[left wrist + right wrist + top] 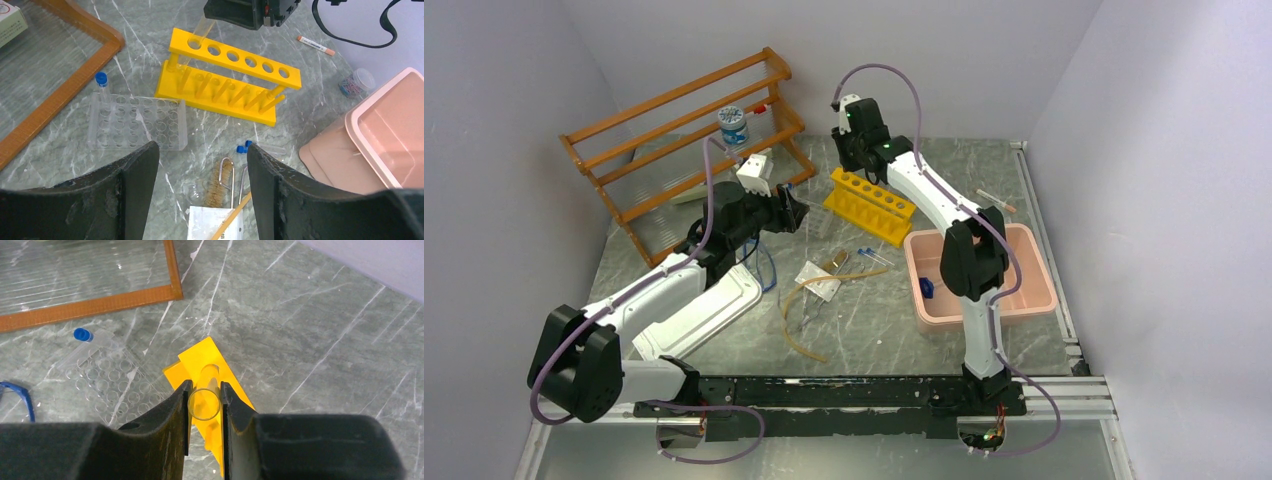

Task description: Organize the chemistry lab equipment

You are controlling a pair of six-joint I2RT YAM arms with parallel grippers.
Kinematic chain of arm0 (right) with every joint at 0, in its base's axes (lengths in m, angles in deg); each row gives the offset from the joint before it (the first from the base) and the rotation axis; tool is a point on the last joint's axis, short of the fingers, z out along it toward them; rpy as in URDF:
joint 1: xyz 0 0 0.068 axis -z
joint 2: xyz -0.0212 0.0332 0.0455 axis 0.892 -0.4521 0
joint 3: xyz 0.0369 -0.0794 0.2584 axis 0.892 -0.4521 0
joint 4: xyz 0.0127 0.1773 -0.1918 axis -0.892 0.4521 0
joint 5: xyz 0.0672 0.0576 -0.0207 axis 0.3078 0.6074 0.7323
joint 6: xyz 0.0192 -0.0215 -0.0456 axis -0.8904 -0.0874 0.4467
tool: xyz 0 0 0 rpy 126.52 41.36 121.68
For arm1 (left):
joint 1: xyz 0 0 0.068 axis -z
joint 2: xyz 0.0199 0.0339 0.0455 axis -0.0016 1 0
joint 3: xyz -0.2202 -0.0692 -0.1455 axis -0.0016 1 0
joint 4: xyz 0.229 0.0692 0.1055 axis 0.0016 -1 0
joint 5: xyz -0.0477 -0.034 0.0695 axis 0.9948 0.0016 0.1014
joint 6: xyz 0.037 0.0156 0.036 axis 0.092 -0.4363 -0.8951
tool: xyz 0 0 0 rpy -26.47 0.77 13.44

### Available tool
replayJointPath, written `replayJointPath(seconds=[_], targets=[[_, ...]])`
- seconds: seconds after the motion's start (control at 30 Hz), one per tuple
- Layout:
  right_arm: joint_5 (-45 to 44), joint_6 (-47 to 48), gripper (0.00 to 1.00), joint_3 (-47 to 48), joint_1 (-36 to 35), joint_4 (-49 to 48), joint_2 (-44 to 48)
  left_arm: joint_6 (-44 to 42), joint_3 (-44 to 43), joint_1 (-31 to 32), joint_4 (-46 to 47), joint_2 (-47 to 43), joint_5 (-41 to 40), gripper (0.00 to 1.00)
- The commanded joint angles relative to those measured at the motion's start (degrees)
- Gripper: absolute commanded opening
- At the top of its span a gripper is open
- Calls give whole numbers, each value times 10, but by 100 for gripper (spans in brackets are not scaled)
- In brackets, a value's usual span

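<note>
Clear tube [204,401], pinched in the right jaws, sits partway into the left end hole of the yellow rack [242,59], likely needing straight lowering, then release; left jaws spread, empty.

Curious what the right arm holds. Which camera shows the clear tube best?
The right wrist view: the clear tube sits pinched in the right gripper, mouth toward the camera, above the yellow rack. The left wrist view shows its side slanting toward the rack's end hole. The top view barely shows it.
</note>
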Motion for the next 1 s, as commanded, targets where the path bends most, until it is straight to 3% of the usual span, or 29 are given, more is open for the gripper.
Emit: replayJointPath(seconds=[0.0, 0.37, 0.43, 0.6, 0.67, 0.7, 0.73, 0.97], targets=[[0, 4, 15, 28, -2, 60, -32, 1, 7, -4, 11, -9, 7, 69], [-18, 5, 19, 69, -4, 102, -63, 3, 12, -4, 10, -17, 9, 69], [-20, 3, 25, 67, -5, 99, -61, 5, 12, -4, 10, -18, 9, 69], [-20, -24, 55, 63, -5, 80, -35, 11, 4, -4, -6, -19, 1, 74], [-24, -42, 59, 68, -4, 76, -21, 13, 0, -5, -16, -20, -10, 76], [-35, -51, 61, 75, -3, 79, -13, 15, -4, -5, -25, -23, -21, 95], [-40, -55, 63, 83, -2, 84, -7, 18, -7, -5, -35, -25, -36, 99], [-7, -65, 69, 103, 2, 119, 43, 8, -38, -20, -103, -45, -57, 100]])
